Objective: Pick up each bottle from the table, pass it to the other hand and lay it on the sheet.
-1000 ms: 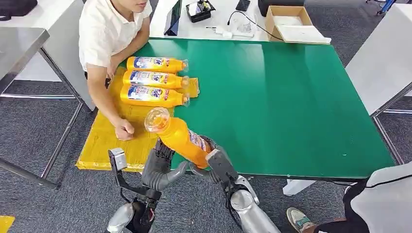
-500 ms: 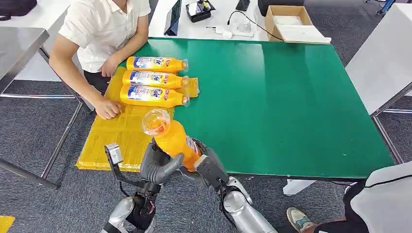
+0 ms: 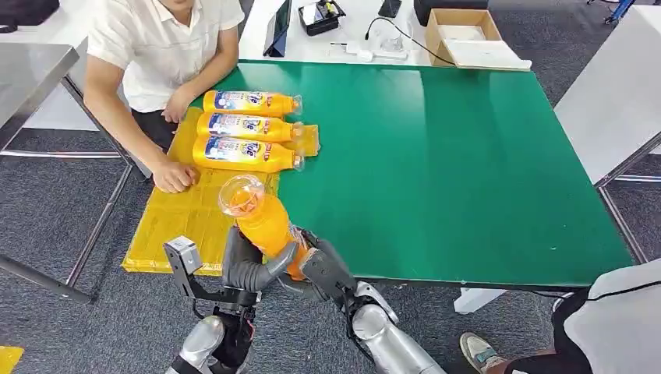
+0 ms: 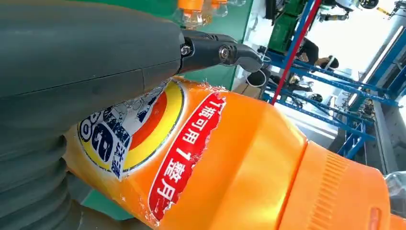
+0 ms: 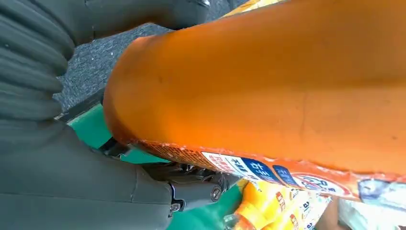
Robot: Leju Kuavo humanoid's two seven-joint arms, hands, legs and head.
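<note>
We see a green surface (image 3: 468, 171) on grey carpet (image 3: 47, 210), a yellow sheet (image 3: 179, 226) draped over its near-left corner. Three orange bottles (image 3: 245, 128) lie side by side on the sheet's far end. A fourth bottle (image 3: 261, 222) stands tilted above the surface's front edge — the left hand (image 3: 248, 265) is open against its side and the right hand (image 3: 316, 265) has fingers wrapped around its body. A person's hand (image 3: 175, 178) rests on the sheet; a cardboard box (image 3: 460, 35) sits on the white desk (image 3: 358, 27) beyond.
</note>
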